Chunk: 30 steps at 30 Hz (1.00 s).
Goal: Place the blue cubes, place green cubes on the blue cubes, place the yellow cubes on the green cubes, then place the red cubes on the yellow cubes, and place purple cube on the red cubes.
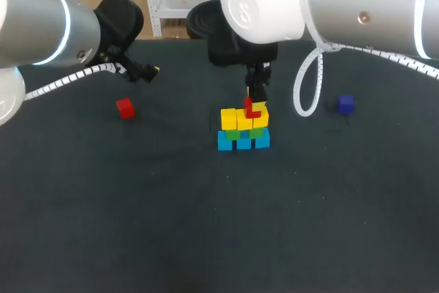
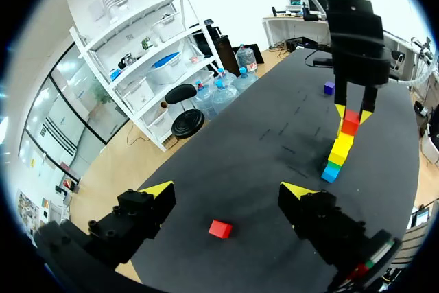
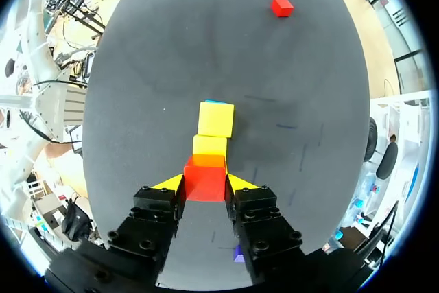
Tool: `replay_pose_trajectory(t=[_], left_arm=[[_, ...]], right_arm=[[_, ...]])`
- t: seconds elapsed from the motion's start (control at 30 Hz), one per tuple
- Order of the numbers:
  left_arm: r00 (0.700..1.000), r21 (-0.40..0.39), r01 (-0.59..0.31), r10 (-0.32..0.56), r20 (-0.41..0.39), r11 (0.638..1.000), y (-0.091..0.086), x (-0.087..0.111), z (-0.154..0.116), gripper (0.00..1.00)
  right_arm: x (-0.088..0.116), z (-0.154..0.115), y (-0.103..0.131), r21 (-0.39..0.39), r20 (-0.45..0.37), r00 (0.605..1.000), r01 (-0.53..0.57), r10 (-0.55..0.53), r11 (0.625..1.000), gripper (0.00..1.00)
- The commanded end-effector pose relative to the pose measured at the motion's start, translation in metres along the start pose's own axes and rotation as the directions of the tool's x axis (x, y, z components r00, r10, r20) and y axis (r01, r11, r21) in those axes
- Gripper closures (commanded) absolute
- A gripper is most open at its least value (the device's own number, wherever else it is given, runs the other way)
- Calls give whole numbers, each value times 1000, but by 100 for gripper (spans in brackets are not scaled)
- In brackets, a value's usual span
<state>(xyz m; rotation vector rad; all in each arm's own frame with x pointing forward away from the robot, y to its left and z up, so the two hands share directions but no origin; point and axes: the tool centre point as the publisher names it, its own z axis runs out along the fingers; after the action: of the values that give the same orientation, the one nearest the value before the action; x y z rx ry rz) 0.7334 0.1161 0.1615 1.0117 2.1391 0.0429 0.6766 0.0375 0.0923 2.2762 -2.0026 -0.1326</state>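
Red cube (image 3: 205, 178) pinched in right gripper (image 3: 206, 184), squared over yellow cubes (image 1: 236, 119) to start that layer, perhaps touching; left gripper (image 2: 228, 191) gapes empty, spare red cube (image 1: 125, 108) at their nine o'clock.

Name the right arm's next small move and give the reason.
Likely open the right gripper: it is shut on a small red cube that appears to rest on the yellow cubes of the stack, though contact is hard to confirm.

The cube stack (image 1: 243, 132) stands between a left cube (image 1: 125, 108) and right cube (image 1: 345, 103).
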Motion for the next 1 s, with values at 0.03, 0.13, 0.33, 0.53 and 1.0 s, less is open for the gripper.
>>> replay_pose_trajectory(t=[0.03, 0.13, 0.33, 0.53, 1.0], left_arm=[[1000, 3, -1, 1, 2, 1000, 1, 0, 0, 0], [1000, 3, -1, 1, 2, 1000, 1, 0, 0, 0], [1000, 3, -1, 1, 2, 1000, 1, 0, 0, 0], [1000, 3, -1, 1, 2, 1000, 1, 0, 0, 0], [1000, 3, -1, 1, 2, 1000, 1, 0, 0, 0]], right_arm=[[0, 0, -1, 0, 2, 1000, 0, 0, 1000, 65], [0, 0, -1, 0, 3, 1000, 1, -1, 1000, 53], [0, 1, -1, -1, 10, 1000, 2, -2, 1000, 0], [0, 1, -2, 2, 11, 1000, 4, -4, 1000, 0], [6, -31, 5, 158, 100, 995, -25, 9, 987, 0]])
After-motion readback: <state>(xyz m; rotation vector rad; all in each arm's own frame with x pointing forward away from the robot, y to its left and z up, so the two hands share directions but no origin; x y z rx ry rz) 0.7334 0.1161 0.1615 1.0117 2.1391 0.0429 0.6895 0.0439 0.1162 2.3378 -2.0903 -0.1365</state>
